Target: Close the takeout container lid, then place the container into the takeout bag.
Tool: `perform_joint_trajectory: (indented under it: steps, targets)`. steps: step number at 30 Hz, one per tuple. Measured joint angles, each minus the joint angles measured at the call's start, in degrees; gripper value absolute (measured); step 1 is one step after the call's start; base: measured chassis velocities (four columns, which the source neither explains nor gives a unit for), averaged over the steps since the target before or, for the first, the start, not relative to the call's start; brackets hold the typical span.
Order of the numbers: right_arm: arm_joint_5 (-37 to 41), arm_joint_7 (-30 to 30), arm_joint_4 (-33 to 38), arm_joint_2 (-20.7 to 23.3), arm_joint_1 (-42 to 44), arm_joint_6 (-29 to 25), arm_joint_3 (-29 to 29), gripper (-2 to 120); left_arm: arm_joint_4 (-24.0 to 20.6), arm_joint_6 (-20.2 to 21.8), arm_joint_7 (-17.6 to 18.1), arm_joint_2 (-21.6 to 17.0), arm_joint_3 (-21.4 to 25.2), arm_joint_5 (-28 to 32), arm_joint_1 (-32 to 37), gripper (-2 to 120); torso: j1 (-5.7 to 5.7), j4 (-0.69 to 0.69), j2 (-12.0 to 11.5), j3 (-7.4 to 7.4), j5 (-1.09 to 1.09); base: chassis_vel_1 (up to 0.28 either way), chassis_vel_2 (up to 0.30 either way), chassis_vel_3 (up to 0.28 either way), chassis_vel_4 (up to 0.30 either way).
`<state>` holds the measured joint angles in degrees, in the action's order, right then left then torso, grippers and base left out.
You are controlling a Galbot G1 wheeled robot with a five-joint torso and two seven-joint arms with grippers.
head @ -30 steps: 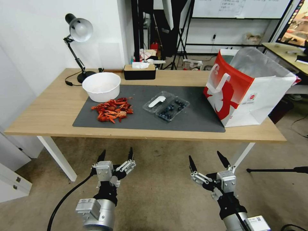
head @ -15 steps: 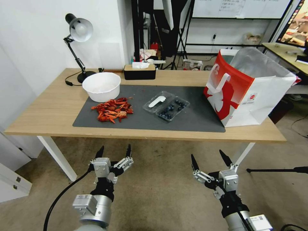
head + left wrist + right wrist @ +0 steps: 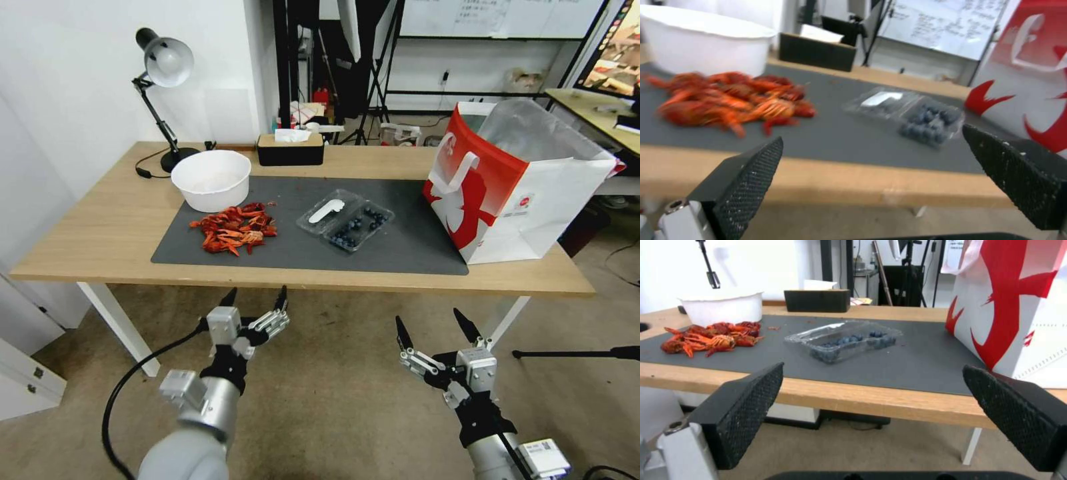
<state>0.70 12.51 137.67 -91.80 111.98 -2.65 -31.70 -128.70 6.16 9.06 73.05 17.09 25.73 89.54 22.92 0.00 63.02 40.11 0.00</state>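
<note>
The takeout container (image 3: 360,227) lies open mid-bench on the grey mat (image 3: 413,247), blueberries in its tray, its clear stickered lid (image 3: 327,211) flat beside it. The red-and-white takeout bag (image 3: 513,193) stands open at the bench's right end. Left gripper (image 3: 256,298) and right gripper (image 3: 432,324) hover before the front edge, fingers apart.

Takeout container (image 3: 347,220) on mat (image 3: 400,250), takeout bag (image 3: 520,180) right, bowl (image 3: 211,179) left

takeout bag (image 3: 1031,83) cut off, blurred, berries (image 3: 929,121) perhaps smeared
</note>
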Motion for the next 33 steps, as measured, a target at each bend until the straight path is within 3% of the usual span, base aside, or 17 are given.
perform_joint_trajectory:
  steps: [5, 12, 14, 21, 25, 29, 32, 33]
  targets:
    - [1.86, -0.05, -0.39, 1.06, -0.82, 1.32, 0.14, 100, 3.94, 0.43, -0.94, -1.97, -0.59, 5.07, -5.82, 100, 0.00, -0.02, 0.00, 0.00, 0.00, 0.000, 0.000, 0.000, 0.000]
    - [3.41, -0.13, -2.23, 3.23, -2.36, 2.89, 0.20, 100, 6.17, 1.89, -3.30, -2.42, -1.66, 10.03, -9.93, 100, 0.00, 0.02, -0.02, 0.00, 0.01, 0.000, 0.000, 0.000, 0.000]
    - [3.53, -0.18, -2.41, 3.35, -2.05, 2.89, -0.03, 100, 8.40, 2.15, -4.82, -2.65, -3.73, 12.38, -12.89, 100, 0.00, -0.01, -0.01, 0.00, 0.00, 0.000, 0.000, 0.000, 0.000]
    - [3.60, -0.26, -2.32, 3.33, -1.80, 2.88, -0.55, 100, 13.09, 3.00, -5.33, -2.98, -9.09, 16.56, -19.87, 100, 0.00, -0.01, -0.01, 0.00, 0.00, 0.000, 0.000, 0.000, 0.000]
    - [3.60, -0.28, -2.79, 3.15, -1.89, 2.88, -0.60, 100, 17.10, 3.36, -5.44, -3.05, -13.87, 20.52, -27.17, 100, 0.00, -0.01, -0.01, 0.00, 0.01, 0.000, 0.000, 0.000, 0.000]
    - [3.54, -0.33, -3.53, 3.06, -2.19, 2.86, -0.60, 100, 19.26, 5.23, -3.62, -2.43, -16.39, 24.37, -31.71, 100, 0.01, -0.01, -0.01, 0.00, 0.01, 0.000, 0.000, 0.000, 0.000]
    - [3.47, -0.38, -4.38, 2.99, -2.49, 2.84, -0.60, 100, 20.06, 8.94, 2.65, -1.55, -17.94, 29.89, -34.69, 100, 0.01, 0.00, -0.01, 0.00, 0.01, 0.000, 0.000, 0.000, 0.000]
    - [3.47, -0.38, -4.38, 2.99, -2.49, 2.84, -0.60, 100, 20.06, 8.94, 2.65, -1.55, -17.94, 29.89, -34.69, 100, 0.01, 0.00, -0.01, 0.00, 0.01, 0.000, 0.000, 0.000, 0.000]
